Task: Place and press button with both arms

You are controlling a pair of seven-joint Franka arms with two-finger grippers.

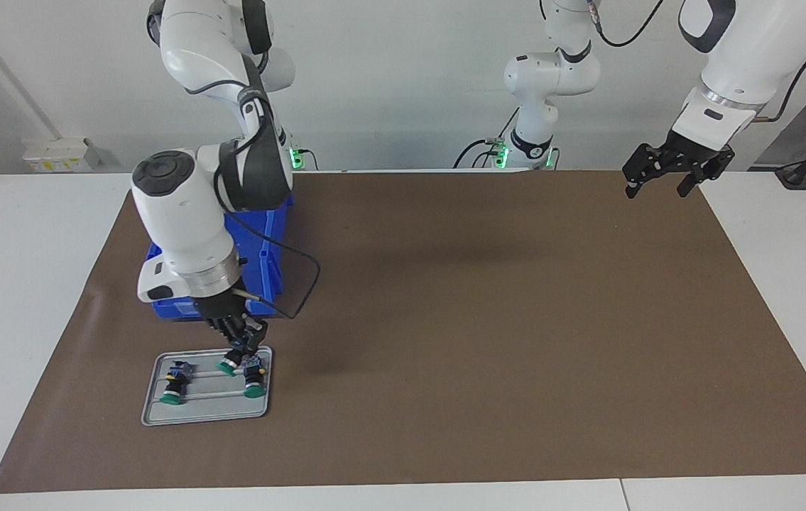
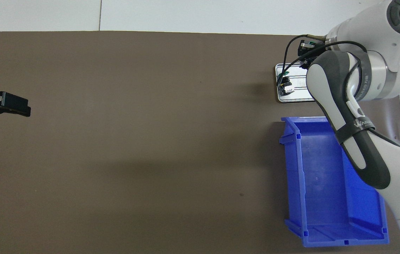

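My right gripper (image 1: 238, 346) is shut on one green-capped button (image 1: 230, 362) and holds it tilted well above the grey tray (image 1: 207, 409). Two look-alike buttons lie on the tray: one (image 1: 175, 388) toward the right arm's end, one (image 1: 255, 380) at the tray's other end. In the overhead view the right gripper (image 2: 306, 49) is over the tray's edge farther from the robots, and the arm hides most of the tray (image 2: 295, 98); one tray button (image 2: 285, 83) shows. My left gripper (image 1: 665, 174) waits open and empty in the air over the mat's corner at the left arm's end; it also shows in the overhead view (image 2: 7, 105).
An empty blue bin (image 1: 264, 245) stands nearer to the robots than the tray, at the right arm's end; it also shows in the overhead view (image 2: 326, 183). A brown mat (image 1: 481, 319) covers the table. The right arm's black cable loops beside the bin.
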